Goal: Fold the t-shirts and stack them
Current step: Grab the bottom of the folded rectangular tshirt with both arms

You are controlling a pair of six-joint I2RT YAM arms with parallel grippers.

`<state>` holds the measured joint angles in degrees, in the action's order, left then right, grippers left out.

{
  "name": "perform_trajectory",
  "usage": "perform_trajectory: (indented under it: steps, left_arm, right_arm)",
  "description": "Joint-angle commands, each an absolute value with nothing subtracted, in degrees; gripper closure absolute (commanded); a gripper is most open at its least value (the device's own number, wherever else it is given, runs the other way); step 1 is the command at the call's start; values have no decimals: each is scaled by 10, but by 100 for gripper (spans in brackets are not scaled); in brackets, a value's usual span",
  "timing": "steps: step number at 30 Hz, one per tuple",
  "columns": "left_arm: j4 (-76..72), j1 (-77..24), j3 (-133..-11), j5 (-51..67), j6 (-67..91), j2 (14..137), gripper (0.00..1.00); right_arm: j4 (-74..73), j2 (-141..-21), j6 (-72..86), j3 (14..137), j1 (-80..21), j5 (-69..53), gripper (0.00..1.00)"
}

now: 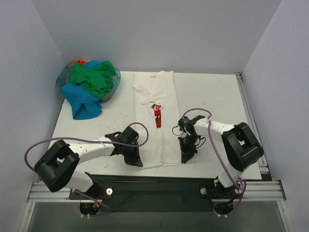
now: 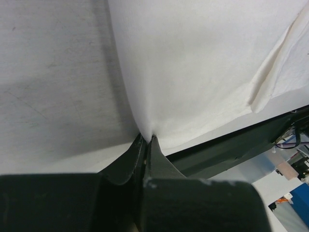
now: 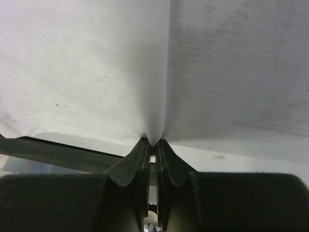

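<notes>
Leftmost, at the table's (image 1: pixel 217 96) far corner, a basket (image 1: pixel 117 77) holds the shirts not yet folded: a green shirt (image 1: pixel 94 79) lies on top, and a blue shirt (image 1: pixel 84 104) spills over the rim onto the tabletop. Next, my left gripper (image 2: pixel 147 138) is clamped on the white t-shirt (image 1: pixel 157 92) at the near left corner of its hem, the cloth puckering where the fingertips meet. The white t-shirt lies flat down the middle of the table, collar far, hem at the near edge. Its red print (image 1: pixel 156 116) sits at mid-length; any lettering is too small to read. To the right, my right gripper (image 3: pixel 153 143) pinches the near right hem corner likewise. I judge the cloth light and limp: it will sag between grips, so paired corners are the proper holds.
</notes>
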<state>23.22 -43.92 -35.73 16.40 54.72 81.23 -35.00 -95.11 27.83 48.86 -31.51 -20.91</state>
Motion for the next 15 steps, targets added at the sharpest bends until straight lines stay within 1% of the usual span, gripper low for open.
perform_trajectory:
  steps: [1,10,15]
  left_arm:
    - [284,-453,-361,133,539,792,100]
    - [349,-477,-372,127,548,727,100]
    - [384,-483,-394,129,556,675,100]
  right_arm:
    - [-395,-922,274,472,-317,-217,100]
    - [-465,-876,264,472,-328,-234,100]
    - [-529,-817,268,489,-333,-243,100]
